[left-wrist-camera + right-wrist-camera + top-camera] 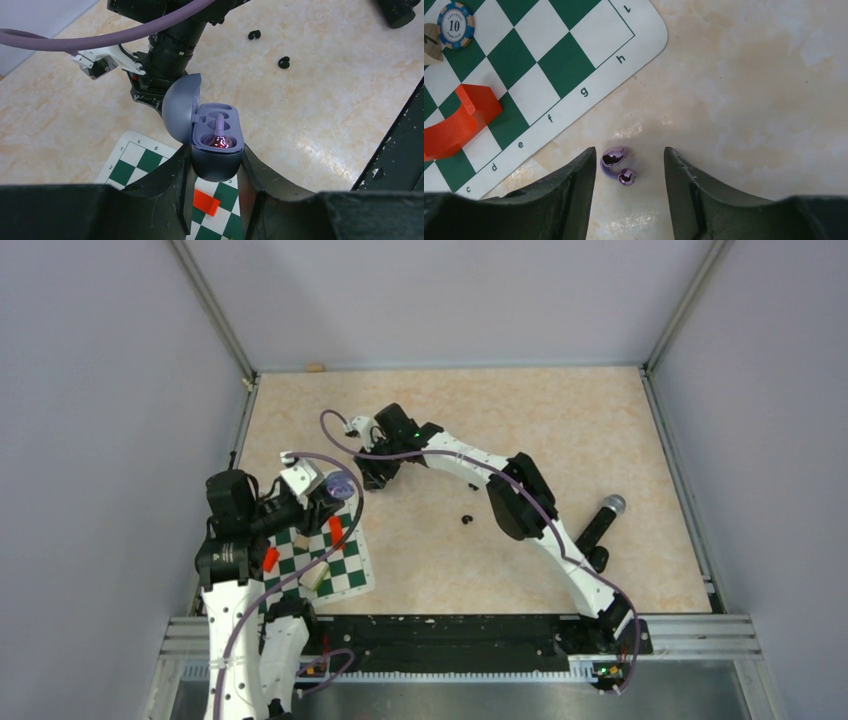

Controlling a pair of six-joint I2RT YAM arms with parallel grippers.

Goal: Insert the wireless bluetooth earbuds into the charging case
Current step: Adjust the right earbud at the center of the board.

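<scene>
Jaws: left gripper (pixel 216 167) clamps the open case (pixel 218 131); right gripper (pixel 629 161) gapes around an earbud (pixel 616 161), bottom centre.
I judge grasping and inserting remain.

Lavender-grey charging case (pixel 216 155) — upright, lid hinged open, shiny lilac earbud (pixel 616 164) lying on beige table (pixel 749 100)

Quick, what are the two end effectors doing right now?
Left end effector: shut on the case.
Right end effector: open, earbud not gripped.
</scene>
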